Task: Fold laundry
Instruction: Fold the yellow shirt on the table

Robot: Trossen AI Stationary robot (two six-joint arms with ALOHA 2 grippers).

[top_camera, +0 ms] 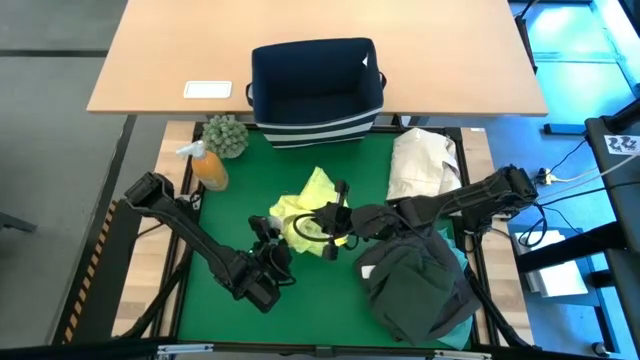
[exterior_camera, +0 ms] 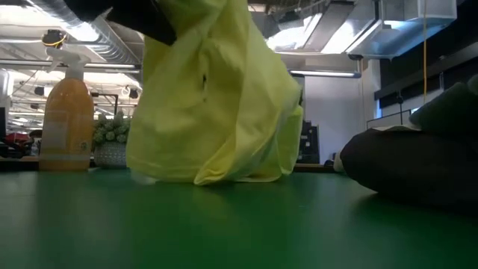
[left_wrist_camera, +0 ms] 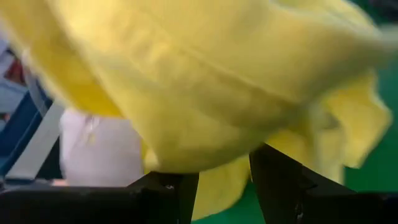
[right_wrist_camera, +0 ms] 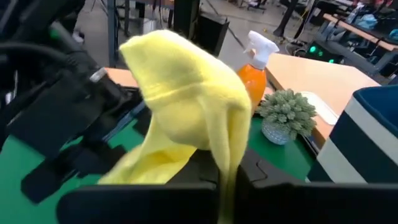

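The yellow-green shirt (left_wrist_camera: 205, 93) fills the left wrist view, draped right over the left gripper (left_wrist_camera: 224, 180), whose two dark fingers (left_wrist_camera: 283, 186) stand partly apart with cloth hanging between them; whether they actually pinch it I cannot tell. In the right wrist view the same shirt rises as a peak straight out of the right gripper (right_wrist_camera: 227, 177), whose fingers are closed tight on a fold of it. From above, the shirt (top_camera: 312, 205) sits lifted near the middle of the green mat (top_camera: 240, 180), with the right gripper (top_camera: 335, 218) at its right edge and the left gripper (top_camera: 268, 238) at its lower left, so both arms meet at the cloth and it hangs bunched between them, long axis roughly up and down, its hem brushing the mat in the low view. The likely next move is spreading it out, which I judge depends on the two grips pulling apart sideways. A pile of dark clothes (top_camera: 420, 285) lies just to the right, with a cream bundle (top_camera: 422, 160) behind it. At the mat's far edge stand an orange spray bottle (top_camera: 208, 165), a small potted plant (top_camera: 227, 135) and a navy bin (top_camera: 316, 90) on the wooden table (top_camera: 450, 60). Beyond lies a workshop with desks and ceiling lights.
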